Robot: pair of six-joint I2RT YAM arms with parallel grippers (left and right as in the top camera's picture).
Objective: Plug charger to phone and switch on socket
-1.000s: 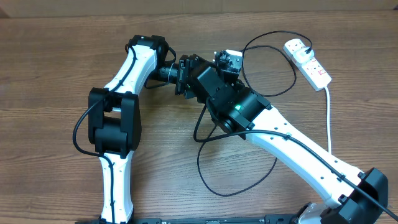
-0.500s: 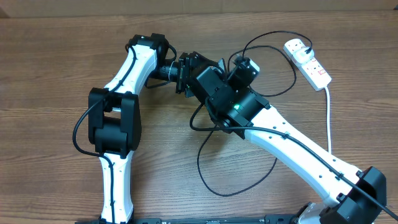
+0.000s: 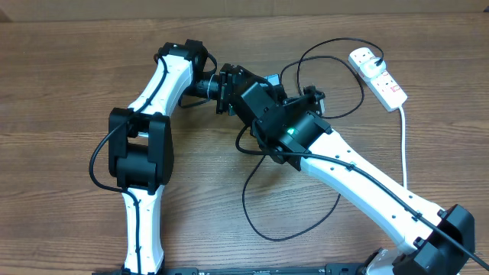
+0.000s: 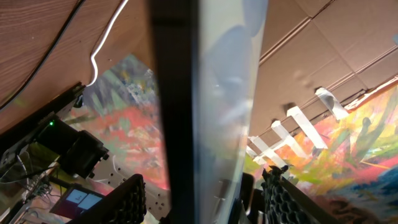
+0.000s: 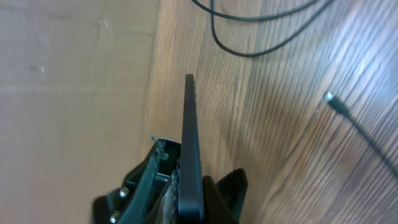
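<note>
Holding the phone [image 5: 189, 124] on edge above the worktop [image 5: 298, 155], the right fingers [image 5: 225, 186] are clamped on its near end, one against each face. The slim dark frame points away from the wrist camera. The left fingers [image 4: 127, 202] stand apart, one on each side of the same phone. In the left wrist view its black edge and pale screen rise between their ribbed pads, with a gap showing on both sides. From overhead the two wrists crowd together over the back middle of the worktop, and the phone is mostly hidden among them.

The charger cable [image 3: 267, 229] lies in loose loops on the wood, under and in front of the right arm. A further loop arches back toward the power strip [image 3: 388, 82]. Its small connector tip [image 5: 329, 96] rests free on the worktop, well apart from the phone. The other end reaches the strip's far end, where a white plug [image 3: 378, 55] sits.

The power strip lies at an angle near the back right. Its thick white cord [image 3: 403, 145] trails toward the front beside the right arm. The position of its switches is too small to tell.
</note>
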